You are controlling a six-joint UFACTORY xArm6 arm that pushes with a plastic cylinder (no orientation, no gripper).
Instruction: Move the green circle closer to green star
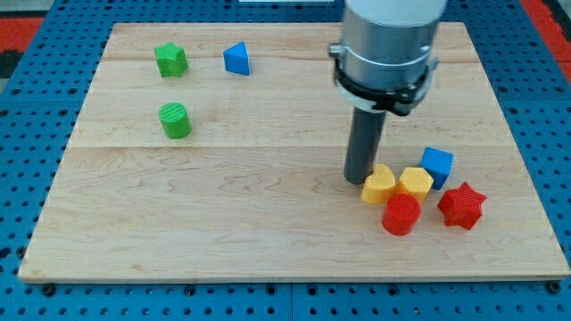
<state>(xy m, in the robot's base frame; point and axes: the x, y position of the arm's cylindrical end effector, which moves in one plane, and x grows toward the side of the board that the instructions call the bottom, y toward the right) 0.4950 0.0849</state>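
Arm stood upright over the bench (223,232), my tip (359,181) just beside the yellow heart (378,185), no pincer shown, green circle (175,120) below green star (169,60), apart, at the view's upper left

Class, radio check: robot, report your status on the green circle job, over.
My tip far from task, touching yellow heart at view's right. Green circle below green star, apart. Nothing between them; blue triangle beside star.

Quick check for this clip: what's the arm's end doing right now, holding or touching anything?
My tip: no gripper, holds nothing; it sits just left of the yellow heart, contact unclear, far from the green circle and green star.
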